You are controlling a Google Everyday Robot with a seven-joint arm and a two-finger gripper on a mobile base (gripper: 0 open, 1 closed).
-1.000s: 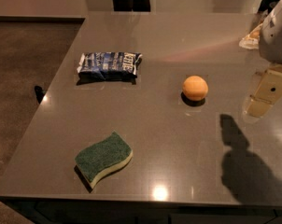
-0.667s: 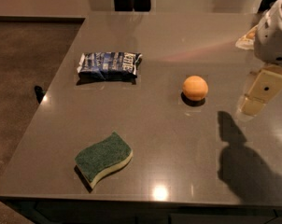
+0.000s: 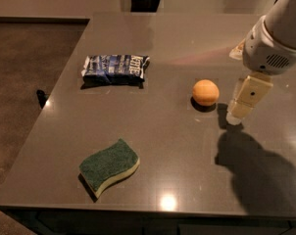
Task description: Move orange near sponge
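The orange sits on the desk right of its middle, nearer the right edge than the left. The tool hangs just to the orange's right, near it but apart, with a narrow strip of desk showing between them. Its pale tip points down and slightly left toward the surface. It is not touching the desk there, but is held well above it, and the tool is wide open.

Across the rest, the sponge lies near the front left corner, green face up, well apart from the orange. The blue chip bag lies flat toward the far left corner, behind the line from orange to sponge rather than on it. The arm's shadow darkens the front right corner.
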